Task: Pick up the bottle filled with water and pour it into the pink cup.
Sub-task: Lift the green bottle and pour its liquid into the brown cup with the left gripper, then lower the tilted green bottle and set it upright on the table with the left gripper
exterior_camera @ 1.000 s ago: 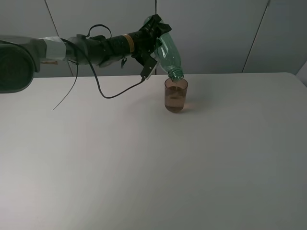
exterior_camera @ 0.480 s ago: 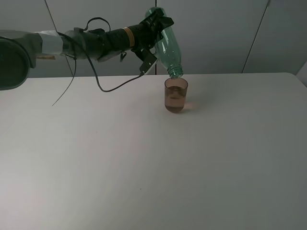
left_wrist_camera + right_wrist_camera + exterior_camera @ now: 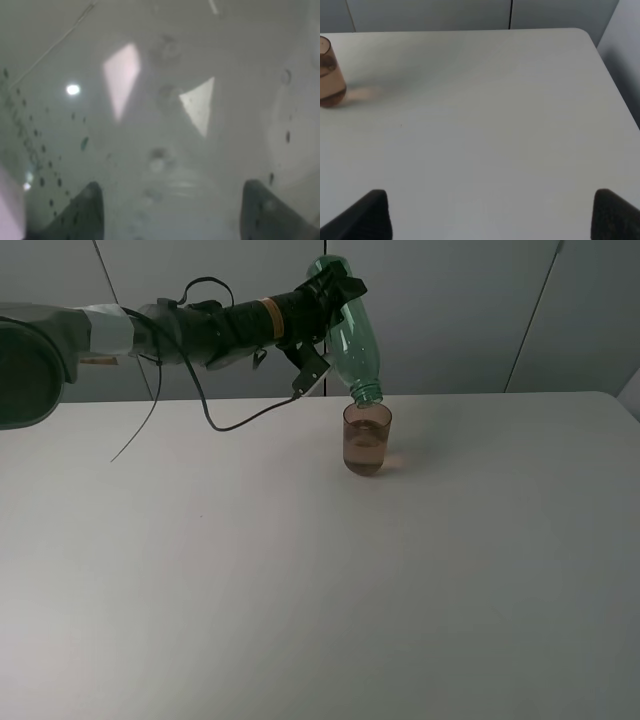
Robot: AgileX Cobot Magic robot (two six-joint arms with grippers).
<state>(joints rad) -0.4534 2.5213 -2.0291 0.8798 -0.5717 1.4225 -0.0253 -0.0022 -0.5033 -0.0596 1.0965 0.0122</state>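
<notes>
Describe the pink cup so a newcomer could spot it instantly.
On the white table, look toward its far edge, slightly right of centre. The pink cup stands there upright, just under the mouth of the tilted bottle. Unlike that tall green bottle, it is short, translucent brownish-pink and handleless.

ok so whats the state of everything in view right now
pink cup: upright on the table, partly filled
bottle: uncapped, tipped neck-down, mouth just above the pink cup's rim
left gripper: shut on the bottle, near its base
right gripper: open, holding nothing, above the table
</notes>
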